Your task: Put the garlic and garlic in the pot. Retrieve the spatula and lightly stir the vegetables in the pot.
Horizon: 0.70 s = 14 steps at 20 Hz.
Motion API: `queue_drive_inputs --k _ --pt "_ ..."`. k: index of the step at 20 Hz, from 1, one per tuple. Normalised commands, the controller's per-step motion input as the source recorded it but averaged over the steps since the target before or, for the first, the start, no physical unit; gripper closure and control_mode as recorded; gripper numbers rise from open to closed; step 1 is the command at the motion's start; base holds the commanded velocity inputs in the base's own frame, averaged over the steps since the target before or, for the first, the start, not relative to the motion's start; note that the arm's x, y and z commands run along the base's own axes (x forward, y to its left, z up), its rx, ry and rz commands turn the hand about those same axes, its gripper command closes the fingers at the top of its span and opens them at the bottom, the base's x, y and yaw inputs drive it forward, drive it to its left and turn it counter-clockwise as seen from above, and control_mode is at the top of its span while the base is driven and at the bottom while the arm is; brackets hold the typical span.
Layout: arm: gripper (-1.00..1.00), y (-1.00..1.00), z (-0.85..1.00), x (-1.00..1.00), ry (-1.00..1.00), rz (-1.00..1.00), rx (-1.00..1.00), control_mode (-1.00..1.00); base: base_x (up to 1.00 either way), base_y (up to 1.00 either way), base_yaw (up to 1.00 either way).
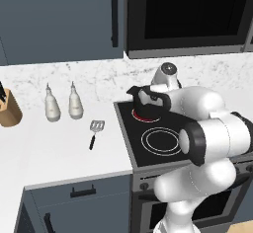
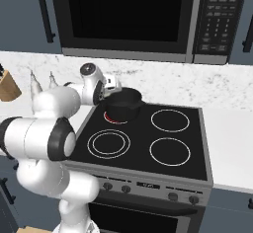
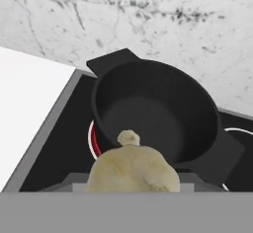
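Note:
The black pot [image 3: 158, 111] stands on the stove's rear left burner, which glows red, and also shows as the pot [image 2: 123, 103] and the pot [image 1: 147, 103]. The part of its inside that I see is bare. One pale beige garlic [image 3: 132, 168] sits at the bottom of the hand view, held just short of the pot's near rim and a little above it. My gripper [image 2: 114, 85] is shut on this garlic, and its fingertips show on either side of it. The other garlic is out of view. The spatula [image 1: 95, 131] lies flat on the white counter left of the stove.
Two white bottles [image 1: 52, 106] [image 1: 75, 103] with pointed tips stand behind the spatula. A wooden knife block [image 1: 9, 109] is at the far left. The stove [image 2: 170, 150] has three other burners, unlit. A microwave [image 2: 128, 15] hangs above.

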Motion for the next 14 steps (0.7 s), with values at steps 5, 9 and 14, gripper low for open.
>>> queue_drive_inputs --k 5,9,14 --pt "1.00 -0.22 -0.32 0.45 -0.03 -0.06 -0.02 -1.00 0.00 0.00 0.00" --pt "1.00 -0.30 -0.11 0.50 -0.02 -0.06 0.00 -1.00 0.00 0.00 0.00" --pt "1.00 -0.24 -0.35 0.57 0.00 -0.05 0.00 -1.00 0.00 0.00 0.00"
